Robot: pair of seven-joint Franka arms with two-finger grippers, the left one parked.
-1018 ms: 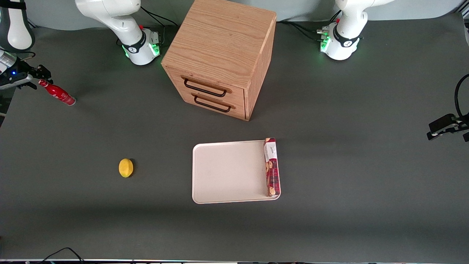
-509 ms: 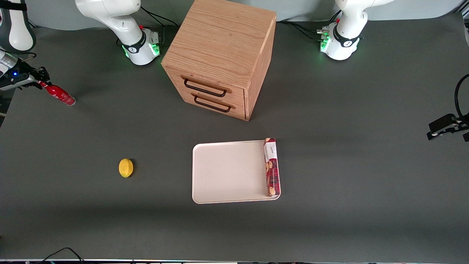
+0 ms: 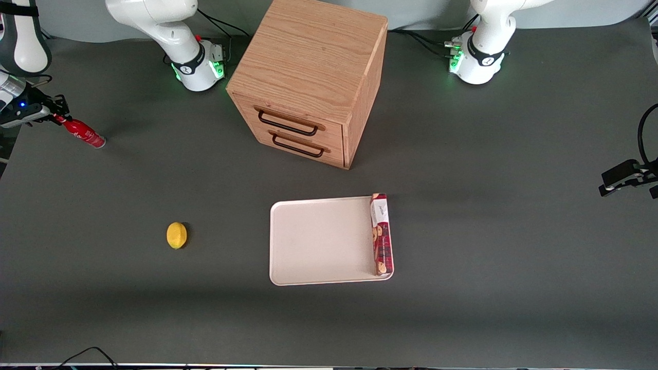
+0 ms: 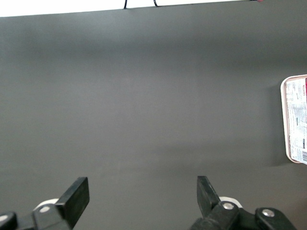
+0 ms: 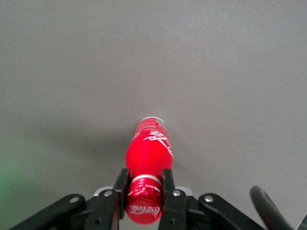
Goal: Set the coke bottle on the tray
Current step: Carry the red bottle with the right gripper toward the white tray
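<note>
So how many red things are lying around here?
2. The coke bottle is at the working arm's end of the table, its cap end between the gripper fingers. The cookie box lies along the tray edge. None seem hidden.

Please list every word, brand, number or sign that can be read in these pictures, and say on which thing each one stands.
"Coca-Cola": white script on the cap and body of the coke bottle, whose neck sits between the gripper fingers.
Cookie box on the tray: print too small to read.
Drawer cabinet, lemon: no text.
</note>
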